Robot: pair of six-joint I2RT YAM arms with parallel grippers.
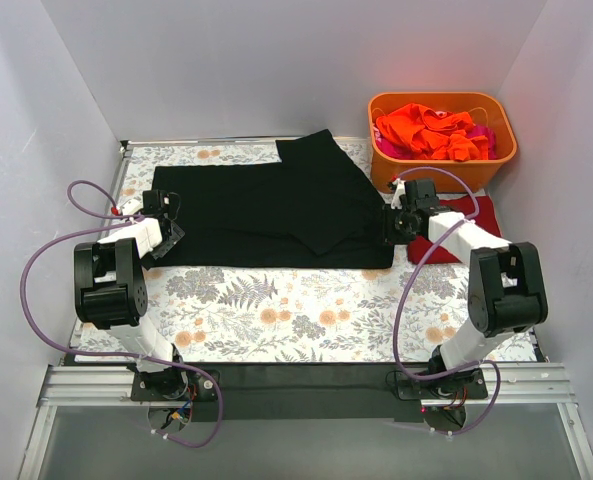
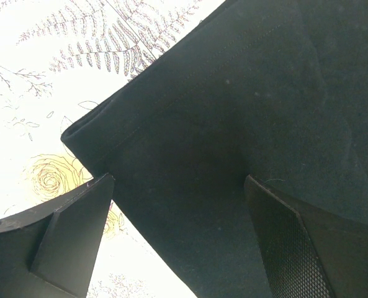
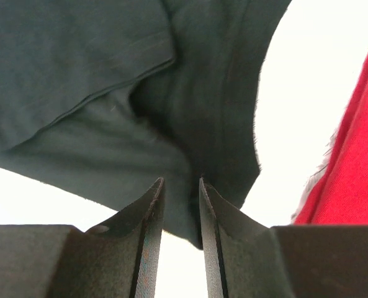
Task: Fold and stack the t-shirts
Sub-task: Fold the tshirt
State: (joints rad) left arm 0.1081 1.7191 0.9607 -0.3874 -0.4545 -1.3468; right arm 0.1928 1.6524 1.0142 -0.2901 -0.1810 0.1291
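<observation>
While the left gripper (image 2: 179, 180) stands wide open, the black shirt (image 1: 266, 205) fills most of the gap between its jaws. Hem corner sits just ahead of the finger (image 2: 66, 242) on the left of the wrist view, and the stitched hem line runs away from the tips. That finger is over bare cloth (image 2: 22, 93), the other one over black fabric. Can't tell if either pad touches the shirt. Right gripper (image 3: 180, 181): jaws nearly together, with a narrow slit between them and a black shirt corner sitting in the slit at the tips. Can't tell if it's pinched or just loose between the pads. Ahead of those jaws are layered folds, one hem edge lying over another layer. Red shirt (image 3: 357, 155) is just off the right side of the right jaws, apart from the black one, with bright cloth showing between them. Top view: the black shirt lies flat between the two grippers, left jaws at its left edge, right jaws at its right edge, and a flap is folded over on the far-right part. Tub (image 1: 506, 150) is just beyond the right gripper, holding bunched orange shirts (image 1: 426, 130) with a bit of pink shirt (image 1: 484, 135) at the side.
</observation>
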